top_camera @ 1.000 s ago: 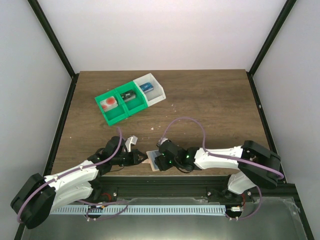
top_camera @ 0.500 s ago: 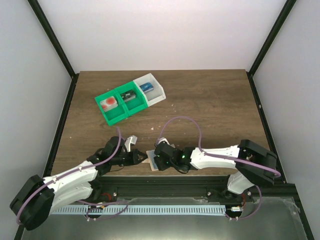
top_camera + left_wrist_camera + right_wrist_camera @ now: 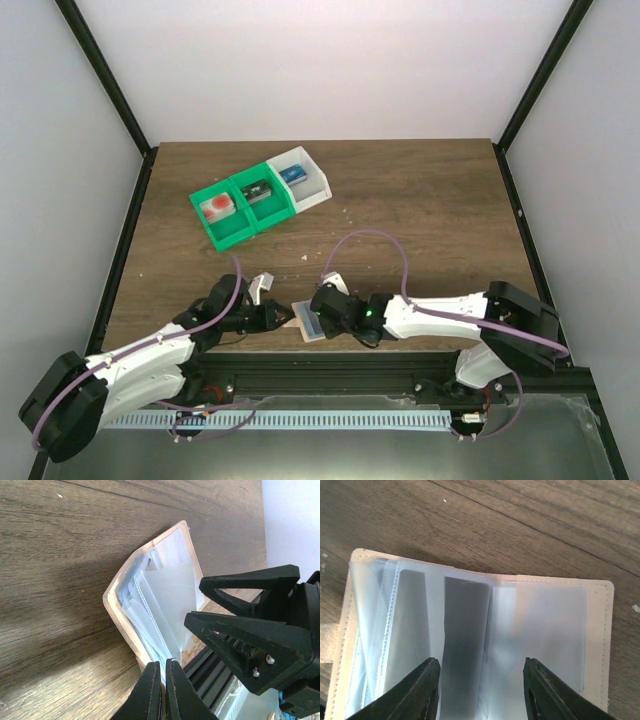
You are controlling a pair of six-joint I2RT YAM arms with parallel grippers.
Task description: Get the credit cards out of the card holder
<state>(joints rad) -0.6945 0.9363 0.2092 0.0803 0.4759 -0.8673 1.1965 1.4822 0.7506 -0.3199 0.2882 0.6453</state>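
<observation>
The card holder (image 3: 165, 595) is pinched at its near edge by the closed left gripper (image 3: 162, 665). The right gripper (image 3: 480, 663) is half-open and closing, empty, over the clear sleeves (image 3: 545, 615).

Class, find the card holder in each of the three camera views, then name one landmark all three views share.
Top external: the card holder lies low in the middle, at the table's near edge.
Left wrist: the card holder is in the centre, open, with its tan edging to the left.
Right wrist: the card holder fills the middle, spread open with clear sleeves showing.
Shared landmark: the dark wood table.
</observation>
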